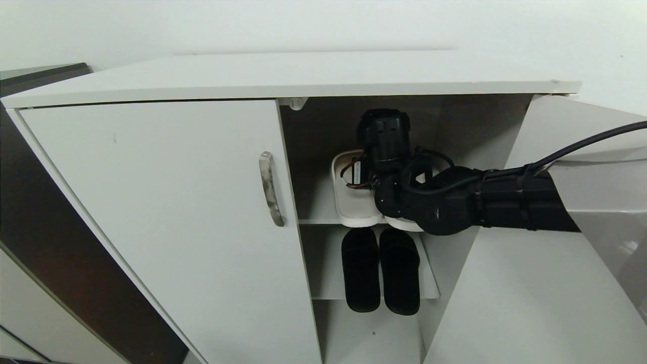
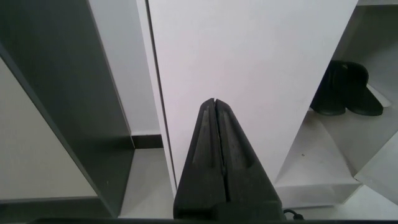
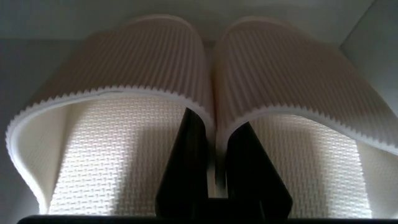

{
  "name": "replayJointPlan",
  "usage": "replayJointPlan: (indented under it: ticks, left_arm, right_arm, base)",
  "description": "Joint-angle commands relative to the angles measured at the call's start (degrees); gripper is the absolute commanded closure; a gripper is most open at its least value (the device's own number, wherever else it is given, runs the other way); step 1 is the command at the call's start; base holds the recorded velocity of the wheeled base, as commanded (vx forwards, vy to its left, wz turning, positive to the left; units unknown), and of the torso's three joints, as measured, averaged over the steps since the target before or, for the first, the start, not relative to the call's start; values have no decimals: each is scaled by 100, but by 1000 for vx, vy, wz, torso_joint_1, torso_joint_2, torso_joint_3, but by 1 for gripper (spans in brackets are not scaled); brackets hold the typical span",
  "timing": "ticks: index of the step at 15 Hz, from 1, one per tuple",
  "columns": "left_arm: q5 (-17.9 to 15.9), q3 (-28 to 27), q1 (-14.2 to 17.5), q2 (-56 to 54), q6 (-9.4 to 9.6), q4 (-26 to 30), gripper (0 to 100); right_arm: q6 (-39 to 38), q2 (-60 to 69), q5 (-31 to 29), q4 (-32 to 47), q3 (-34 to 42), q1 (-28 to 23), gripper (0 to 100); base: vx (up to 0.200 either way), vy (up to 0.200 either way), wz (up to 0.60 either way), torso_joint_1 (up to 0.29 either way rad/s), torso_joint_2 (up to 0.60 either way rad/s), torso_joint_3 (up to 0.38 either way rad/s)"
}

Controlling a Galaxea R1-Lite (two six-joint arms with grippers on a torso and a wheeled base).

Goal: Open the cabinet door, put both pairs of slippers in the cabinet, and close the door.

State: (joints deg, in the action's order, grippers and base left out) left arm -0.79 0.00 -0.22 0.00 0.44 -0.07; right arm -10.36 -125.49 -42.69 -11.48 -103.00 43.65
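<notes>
White slippers [image 1: 352,208] at upper shelf [image 1: 314,211] edge | right jaws pinch them | left jaws closed

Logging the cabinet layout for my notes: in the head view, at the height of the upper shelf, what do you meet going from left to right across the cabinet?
closed left door → metal handle → white slippers → open right door
</notes>
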Motion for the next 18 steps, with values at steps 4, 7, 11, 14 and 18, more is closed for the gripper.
replayJointPlan:
  ticks: [4, 7, 11, 14, 18]
  left_arm:
    - [0, 0, -4, 0, -9, -1, 100]
    - [0, 0, -4, 0, 0, -1, 100]
    - [0, 0, -4, 9, -9, -1, 100]
    - [0, 0, -4, 9, -9, -1, 100]
    - [0, 0, -4, 0, -9, -1, 100]
  right_arm:
    - [-1, -160, -2, -3, -89, -41, 100]
    - [8, -160, -11, 6, -89, -41, 100]
    - [8, -151, -29, 129, -45, -32, 0]
    - [-1, 33, -222, 164, 201, 161, 0]
    - [8, 596, -477, 138, 790, 504, 0]
  base:
    - [0, 0, 0, 0, 0, 0]
    - [0, 0, 0, 0, 0, 0]
    - [0, 0, 0, 0, 0, 0]
    - [0, 0, 0, 0, 0, 0]
    - [0, 0, 0, 0, 0, 0]
